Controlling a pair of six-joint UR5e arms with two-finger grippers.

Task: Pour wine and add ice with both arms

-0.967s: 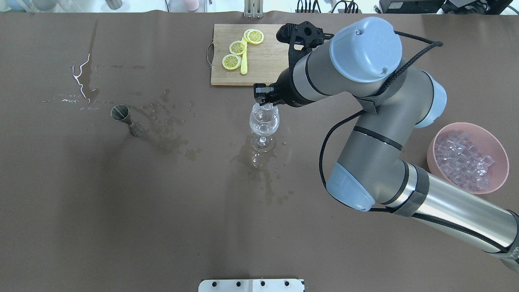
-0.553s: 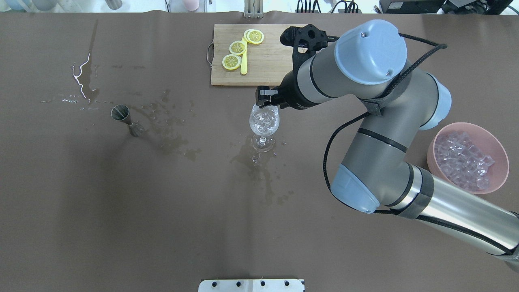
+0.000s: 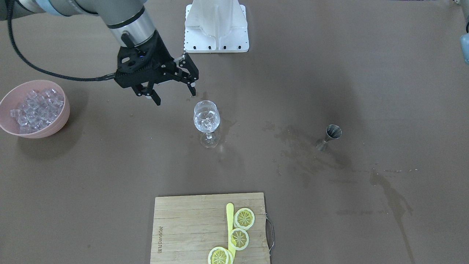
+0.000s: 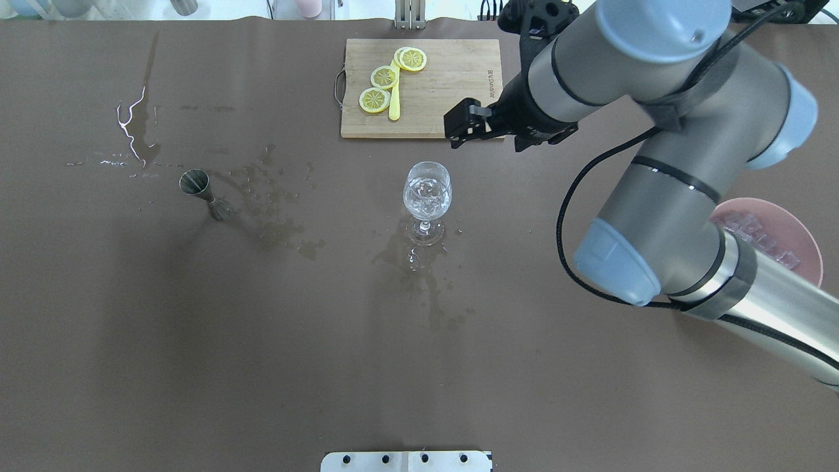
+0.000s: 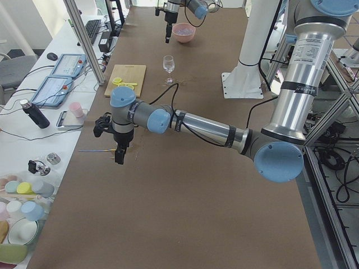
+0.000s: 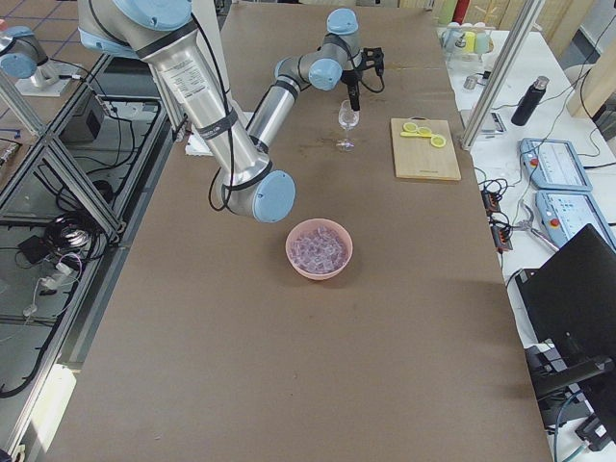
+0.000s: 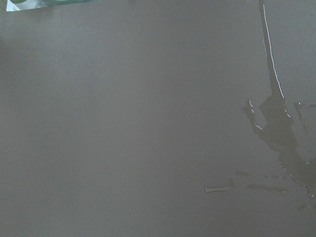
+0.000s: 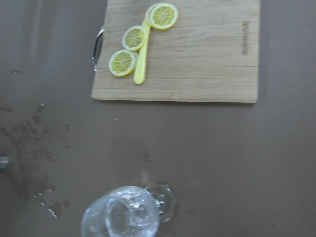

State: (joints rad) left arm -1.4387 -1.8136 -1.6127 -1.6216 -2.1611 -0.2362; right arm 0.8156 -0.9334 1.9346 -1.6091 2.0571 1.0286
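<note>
The wine glass stands upright mid-table with a few clear ice cubes and a little clear liquid in its bowl; it also shows in the front view and at the bottom of the right wrist view. My right gripper is open and empty, raised beside the glass on the pink bowl's side, apart from it; from overhead it hangs by the board's near edge. The pink bowl holds many ice cubes. My left gripper shows only in the left side view, far from the glass; I cannot tell its state.
A wooden cutting board with lemon slices and a yellow knife lies beyond the glass. A steel jigger stands to the left. Wet patches spread around the glass and jigger. The right arm hides part of the pink bowl.
My right gripper has lifted off the glass rim and swung away to the right and back toward the board. The glass and its ice stay put.
</note>
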